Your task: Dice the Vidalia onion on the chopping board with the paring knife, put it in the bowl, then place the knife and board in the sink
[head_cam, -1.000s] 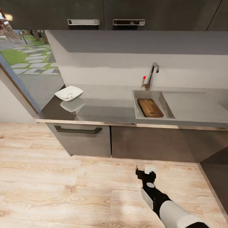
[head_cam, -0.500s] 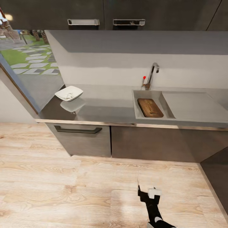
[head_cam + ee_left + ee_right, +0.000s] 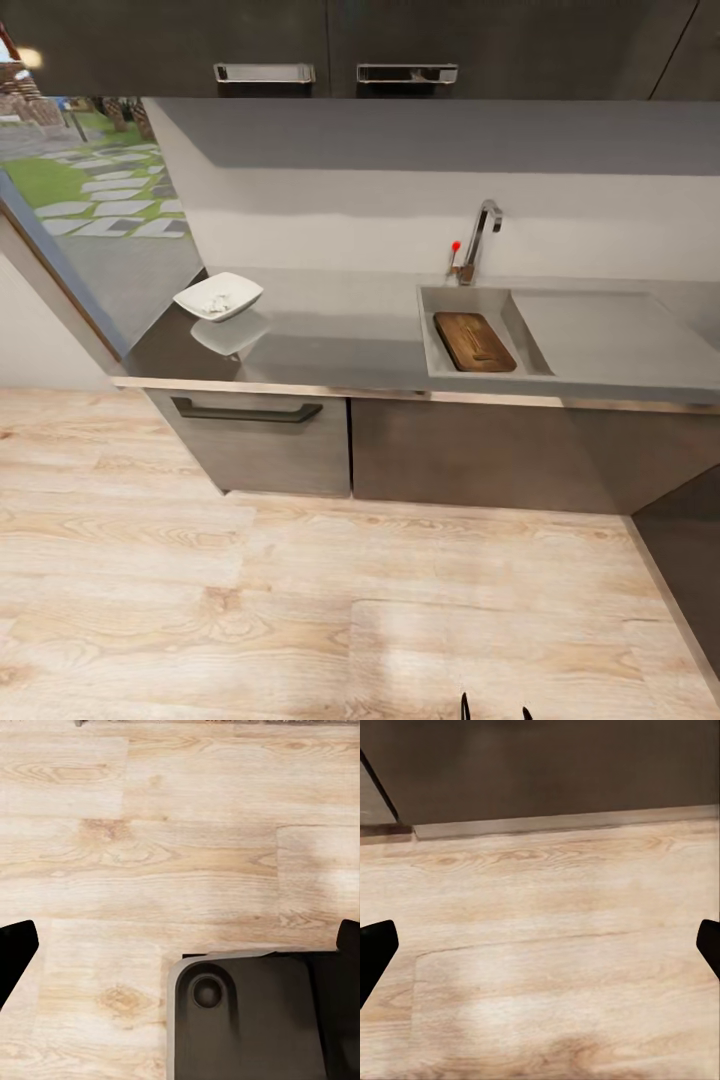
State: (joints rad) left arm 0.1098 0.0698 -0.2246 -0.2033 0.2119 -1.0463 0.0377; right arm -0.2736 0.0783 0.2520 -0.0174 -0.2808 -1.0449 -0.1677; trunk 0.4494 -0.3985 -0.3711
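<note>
I think the job is almost done: the board [image 3: 475, 341] lies in the sink [image 3: 437, 352] at 2 o'clock, the bowl [image 3: 218, 295] sits on the shiny grey worktop [image 3: 330, 335] at 10. Both claws, left [image 3: 180, 945] and right [image 3: 540, 945], gape wide over the wood floor [image 3: 200, 600]. Next I check for the knife.

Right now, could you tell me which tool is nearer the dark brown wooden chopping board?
Right, probably: the right tool hangs over the floor facing the cabinets below the chopping board; the left tool hangs above the robot's base.
</note>
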